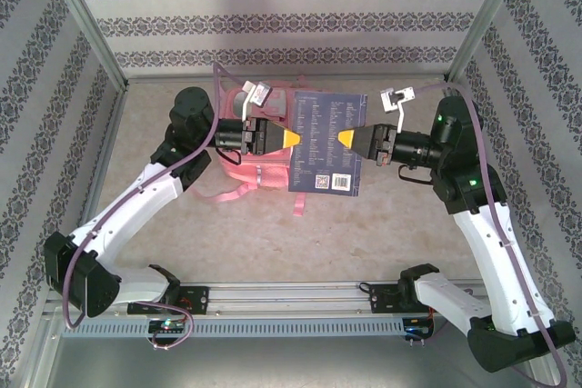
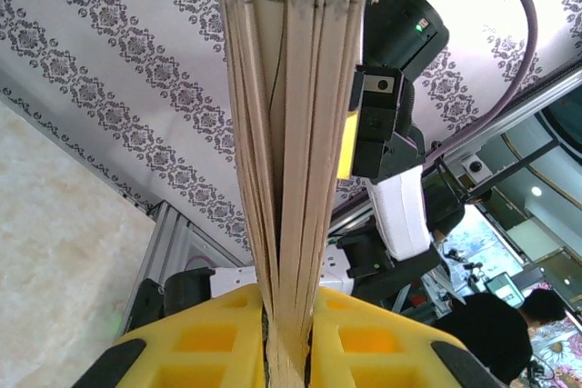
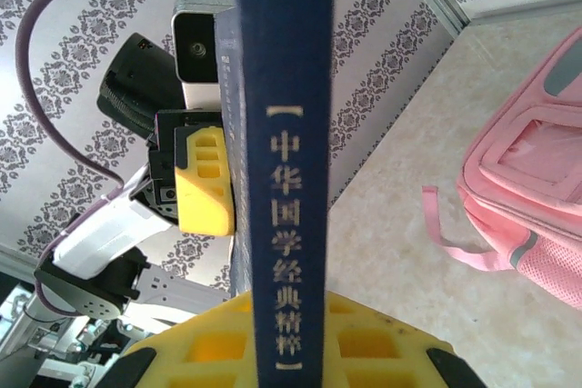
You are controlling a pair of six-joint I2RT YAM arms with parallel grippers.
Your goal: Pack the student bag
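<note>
The left claw [image 1: 291, 139] is clamped on the page edge of a dark blue book [image 1: 327, 138], and the right claw [image 1: 346, 139] is closed tight on its spine — the book hangs between them, cover facing up. The pink student bag [image 1: 262, 173] lies on the tabletop [image 1: 273, 233] beneath the book — partly hidden, its straps trailing toward the arms.

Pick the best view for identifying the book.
Right wrist: the book stands spine-on to the lens, close up, its gold title characters sharp and legible. Top external shows its blue cover from above, print too small to read. Left wrist shows its page edges end-on.
</note>
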